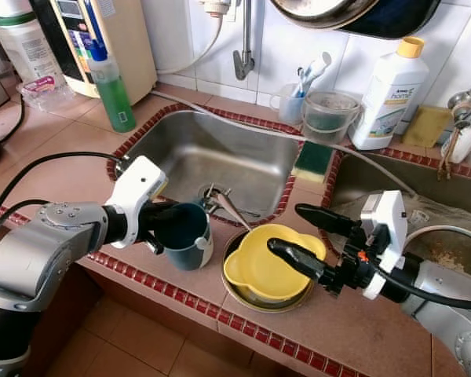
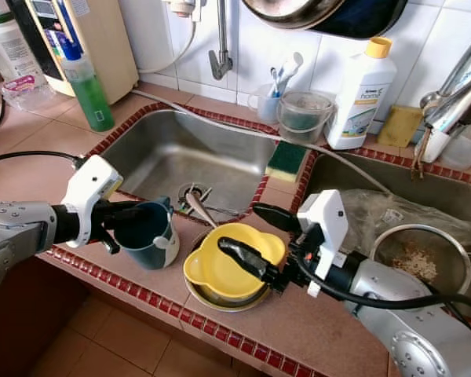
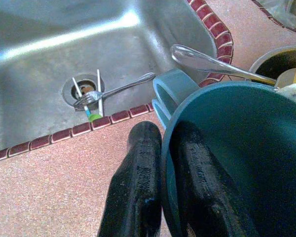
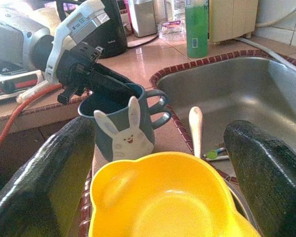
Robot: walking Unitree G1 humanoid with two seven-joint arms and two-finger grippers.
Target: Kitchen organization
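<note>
Now, mug (image 1: 184,234): stood on the counter edge (image 1: 78,149), just beside the sink (image 1: 220,157).
Left gripper (image 3: 163,163): clamped on the mug's rim (one finger inside, one outside).
Right gripper (image 1: 298,236): spread wide above the yellow bowl (image 1: 271,263), not yet squeezing.
Risk: could tip the mug off the edge if pulled sideways.
Risk: could slide the bowl off its plate (image 1: 243,302) if pinched off-centre.
</note>
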